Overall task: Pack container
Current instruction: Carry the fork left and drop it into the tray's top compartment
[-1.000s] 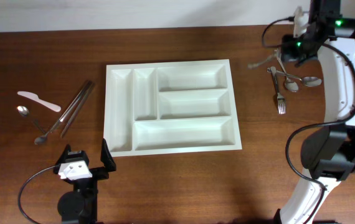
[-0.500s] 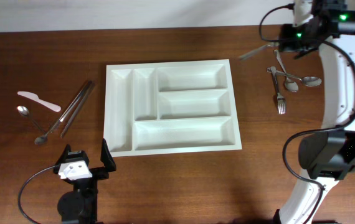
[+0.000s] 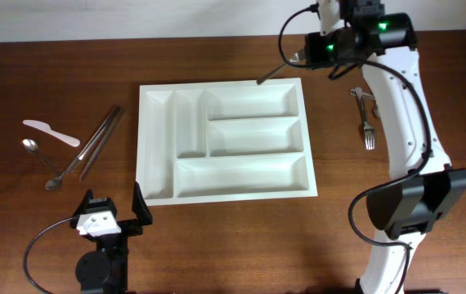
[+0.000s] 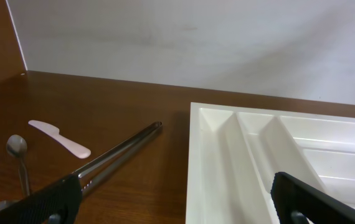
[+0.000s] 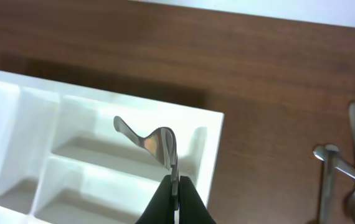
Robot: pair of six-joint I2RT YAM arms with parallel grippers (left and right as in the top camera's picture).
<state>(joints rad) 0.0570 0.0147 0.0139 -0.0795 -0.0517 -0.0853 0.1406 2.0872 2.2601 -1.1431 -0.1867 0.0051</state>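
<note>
The container, a large white cutlery tray [image 3: 141, 147] with five compartments, lies mid-table; all of them look empty. It also shows in the left wrist view [image 4: 193, 155] and the right wrist view [image 5: 213, 155]. My right gripper [image 3: 302, 57] is shut on a metal cutlery piece [image 3: 272, 73] and holds it in the air above the tray's far right corner. In the right wrist view the jaws [image 5: 174, 183] pinch the piece [image 5: 156, 138] over the top right compartment. My left gripper [image 3: 117, 211] is open and empty at the tray's near left corner, as in its wrist view [image 4: 177, 208].
Left of the tray lie metal tongs [image 3: 96, 143] [image 4: 118, 152], a white plastic knife [image 3: 51, 132] [image 4: 59, 138] and a spoon [image 3: 41, 162] [image 4: 17, 149]. Right of the tray lie a fork [image 3: 367, 126] and more cutlery [image 5: 342, 177], partly under my right arm.
My right gripper has lifted the cutlery piece from the pile at the right and carried it left, to above the tray's far right corner. The left arm has not moved.
</note>
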